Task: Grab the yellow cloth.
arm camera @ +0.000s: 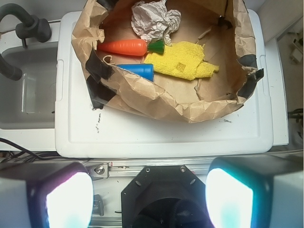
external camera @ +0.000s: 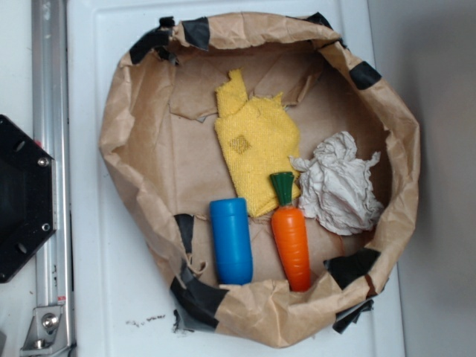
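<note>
The yellow cloth (external camera: 255, 149) lies flat on the floor of a brown paper bowl (external camera: 130, 156), with a small square mark on it and a narrow tab pointing to the back. In the wrist view the yellow cloth (arm camera: 183, 61) sits far ahead, inside the same paper bowl (arm camera: 156, 97). My gripper (arm camera: 149, 199) is open, its two fingers wide apart at the bottom of the wrist view, well short of the bowl and above the robot's black base. Nothing is between the fingers. The gripper does not show in the exterior view.
An orange carrot (external camera: 291, 242) overlaps the cloth's near edge. A blue cylinder (external camera: 230, 239) lies left of the carrot, and a white crumpled wad (external camera: 338, 186) lies to the cloth's right. The bowl stands on a white board (arm camera: 161, 130). A metal rail (external camera: 52, 149) and black base (external camera: 22, 197) are at left.
</note>
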You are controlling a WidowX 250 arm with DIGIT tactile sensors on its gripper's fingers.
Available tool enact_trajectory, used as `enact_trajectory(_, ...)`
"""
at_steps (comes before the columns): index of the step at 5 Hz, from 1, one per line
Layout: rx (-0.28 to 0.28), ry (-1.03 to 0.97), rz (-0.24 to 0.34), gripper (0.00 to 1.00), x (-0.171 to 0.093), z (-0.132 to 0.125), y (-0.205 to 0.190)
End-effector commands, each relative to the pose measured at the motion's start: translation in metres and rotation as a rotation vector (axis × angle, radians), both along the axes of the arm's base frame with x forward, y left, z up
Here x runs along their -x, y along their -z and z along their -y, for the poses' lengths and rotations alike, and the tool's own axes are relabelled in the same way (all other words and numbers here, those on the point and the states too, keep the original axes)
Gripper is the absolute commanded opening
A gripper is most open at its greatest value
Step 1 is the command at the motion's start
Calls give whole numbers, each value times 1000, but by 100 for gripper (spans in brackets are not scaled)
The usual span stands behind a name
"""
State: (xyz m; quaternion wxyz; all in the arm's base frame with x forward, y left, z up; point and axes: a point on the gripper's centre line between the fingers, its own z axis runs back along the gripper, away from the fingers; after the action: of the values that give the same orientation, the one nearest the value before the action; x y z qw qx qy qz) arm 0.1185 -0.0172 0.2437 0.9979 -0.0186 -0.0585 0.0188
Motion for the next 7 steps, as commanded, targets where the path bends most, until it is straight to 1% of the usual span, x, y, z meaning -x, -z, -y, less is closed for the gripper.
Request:
enact_trajectory(1, 0, 0, 0, 100, 0, 0, 0)
enact_trajectory(2, -132, -8, 49, 100, -36, -4, 20)
enact_trajectory(3, -185, -15, 56, 100, -75, -25, 41)
enact_trajectory(4, -161, 25, 26, 100, -89, -47, 62)
enact_trajectory(5, -158, 2, -47, 100, -99, -69, 94)
enact_trajectory(6, 42, -75, -24, 100, -111, -70, 145)
enact_trajectory(7, 97, -185, -21, 100, -127, -51, 165)
